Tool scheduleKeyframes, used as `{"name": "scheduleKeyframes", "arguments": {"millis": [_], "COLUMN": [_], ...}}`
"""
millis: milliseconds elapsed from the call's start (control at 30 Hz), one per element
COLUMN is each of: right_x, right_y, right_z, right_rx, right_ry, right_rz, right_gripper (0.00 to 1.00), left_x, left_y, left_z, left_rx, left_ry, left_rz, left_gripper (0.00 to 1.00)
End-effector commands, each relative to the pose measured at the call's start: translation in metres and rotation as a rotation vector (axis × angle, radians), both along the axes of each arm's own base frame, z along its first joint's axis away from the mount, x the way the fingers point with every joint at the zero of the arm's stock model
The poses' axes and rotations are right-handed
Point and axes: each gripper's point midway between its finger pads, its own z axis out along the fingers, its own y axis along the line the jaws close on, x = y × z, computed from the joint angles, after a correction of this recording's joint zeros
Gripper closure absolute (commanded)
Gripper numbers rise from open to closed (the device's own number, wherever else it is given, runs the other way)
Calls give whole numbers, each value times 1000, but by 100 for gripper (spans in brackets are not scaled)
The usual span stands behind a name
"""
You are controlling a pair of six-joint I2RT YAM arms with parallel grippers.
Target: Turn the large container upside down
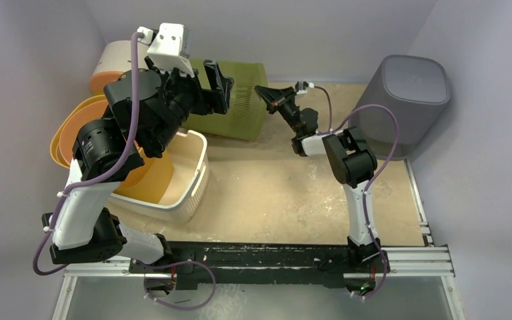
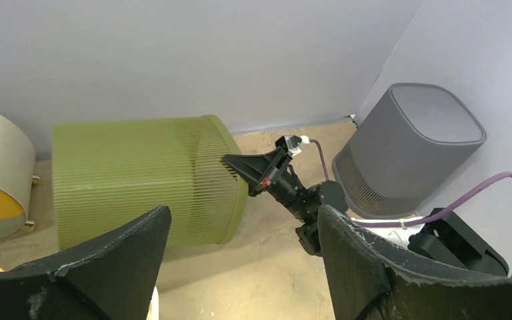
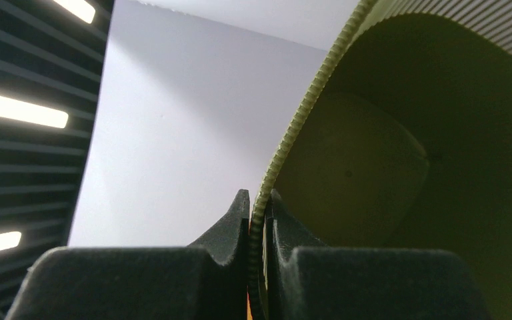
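The large green ribbed container [image 1: 245,107] lies on its side at the back of the table, its open mouth facing right. It also shows in the left wrist view [image 2: 140,173]. My right gripper [image 1: 265,91] is shut on the container's rim [image 3: 287,143], one finger inside and one outside. The right wrist view looks into its hollow inside [image 3: 407,167]. My left gripper [image 1: 217,87] is open and empty, held in the air just left of and above the container, its fingers [image 2: 127,247] wide apart.
A grey bin [image 1: 410,100] stands upside down at the back right. A white basket [image 1: 190,183] and orange tubs [image 1: 70,133] sit at the left under my left arm. A cream and orange container [image 1: 110,63] lies at the back left.
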Motion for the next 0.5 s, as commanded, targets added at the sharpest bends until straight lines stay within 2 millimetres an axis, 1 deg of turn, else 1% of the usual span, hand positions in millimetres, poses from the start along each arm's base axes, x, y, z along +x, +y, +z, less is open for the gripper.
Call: {"name": "scheduleKeyframes", "arguments": {"millis": [0, 100, 167, 267, 467], "right_x": [-40, -42, -37, -36, -33], "right_y": [-60, -84, -100, -114, -135], "right_z": [43, 16, 1, -9, -28], "right_rx": [260, 278, 278, 224, 146], "right_ry": [-184, -157, -127, -124, -110], "right_rz": [-8, -29, -66, -92, -120], "right_gripper": [100, 96, 93, 90, 86], "left_x": [-2, 0, 2, 5, 11], "left_y": [4, -1, -4, -13, -28], "left_z": [9, 4, 0, -4, -11], "left_rx": [-25, -13, -3, 6, 22], "left_ry": [-13, -5, 2, 11, 29], "left_rz": [0, -2, -5, -17, -34], "left_gripper": [22, 22, 22, 22, 21]}}
